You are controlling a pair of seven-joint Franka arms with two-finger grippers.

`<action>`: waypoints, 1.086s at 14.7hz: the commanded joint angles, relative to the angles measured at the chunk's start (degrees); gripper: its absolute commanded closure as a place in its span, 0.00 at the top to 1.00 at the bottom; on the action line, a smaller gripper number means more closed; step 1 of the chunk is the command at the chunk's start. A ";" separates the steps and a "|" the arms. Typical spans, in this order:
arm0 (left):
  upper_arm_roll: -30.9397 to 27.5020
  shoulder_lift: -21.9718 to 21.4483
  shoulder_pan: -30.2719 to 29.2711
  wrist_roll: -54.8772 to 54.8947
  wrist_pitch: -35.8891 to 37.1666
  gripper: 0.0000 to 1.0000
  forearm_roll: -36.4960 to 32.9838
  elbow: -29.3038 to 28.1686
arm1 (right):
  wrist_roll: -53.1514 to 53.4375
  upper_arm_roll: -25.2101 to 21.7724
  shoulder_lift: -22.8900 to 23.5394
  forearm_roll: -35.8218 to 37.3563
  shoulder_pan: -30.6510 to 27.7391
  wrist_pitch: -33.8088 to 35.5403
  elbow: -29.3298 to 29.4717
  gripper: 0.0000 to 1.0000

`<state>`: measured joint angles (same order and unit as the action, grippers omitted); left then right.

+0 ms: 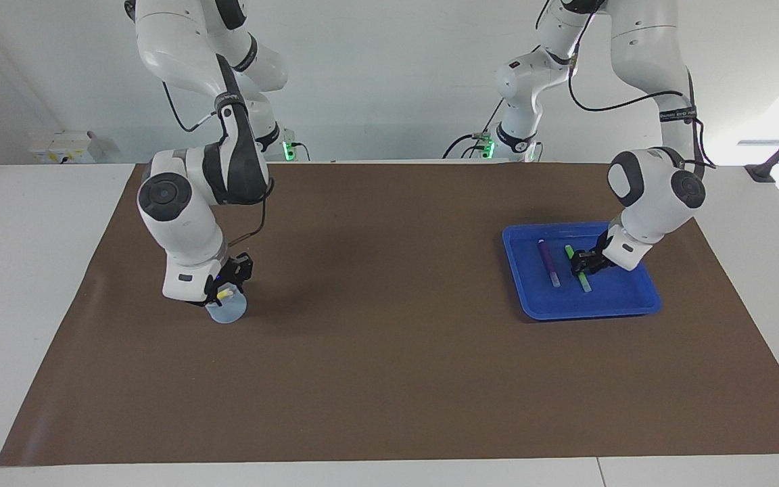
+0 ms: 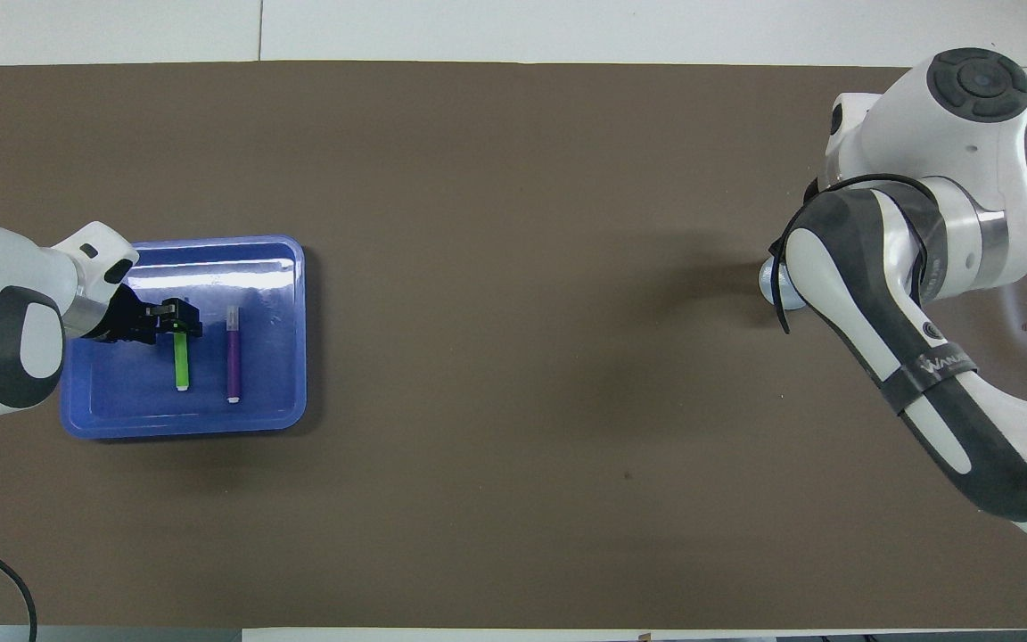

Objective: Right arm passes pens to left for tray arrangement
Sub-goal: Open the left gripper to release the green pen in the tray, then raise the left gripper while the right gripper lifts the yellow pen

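Observation:
A blue tray [image 1: 633, 306] [image 2: 210, 423] lies toward the left arm's end of the table. In it a purple pen [image 1: 549, 262] [image 2: 233, 357] and a green pen [image 1: 585, 284] [image 2: 182, 367] lie side by side. My left gripper [image 1: 580, 262] [image 2: 180, 319] is low in the tray, open, its fingers on either side of the green pen's end farther from the robots. Toward the right arm's end, my right gripper [image 1: 228, 287] hangs just over a small translucent bluish cup [image 1: 227, 310] [image 2: 767, 287]. A yellow pen [image 1: 226, 294] stands in that cup, its top at the gripper. In the overhead view the right arm hides that gripper and the yellow pen.
A brown mat [image 1: 389, 379] covers most of the white table [image 1: 17, 284]. Two slimmer white arms with green lights [image 1: 518, 101] stand at the robots' edge. A white wall box [image 1: 65, 145] sits off the mat past the right arm's end.

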<state>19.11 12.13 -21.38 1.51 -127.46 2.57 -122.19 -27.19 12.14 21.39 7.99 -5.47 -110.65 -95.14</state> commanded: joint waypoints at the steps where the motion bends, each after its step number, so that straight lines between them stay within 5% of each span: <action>1: 0.14 -0.44 -0.50 0.07 -1.47 1.00 -1.17 -1.12 | 0.38 0.87 -1.08 1.15 -0.95 0.17 -1.54 0.44; 6: 0.14 -0.53 -1.03 0.16 1.76 1.00 -1.17 0.98 | 0.47 0.87 -1.26 1.06 -0.95 0.17 -1.72 0.38; 10: 0.22 -0.70 -0.42 0.07 14.93 1.00 -1.17 10.37 | 0.56 0.87 -1.44 0.71 -0.95 0.17 -2.07 0.00; 16: 0.93 -2.90 1.86 -2.72 33.39 1.00 -0.46 22.16 | 2.05 0.96 -2.75 0.27 -0.68 3.93 2.40 0.00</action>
<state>20.06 9.93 -21.05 1.06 -99.30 2.57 -103.45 -26.43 12.32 20.52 7.99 -5.58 -110.14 -94.89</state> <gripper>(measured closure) 0.000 0.828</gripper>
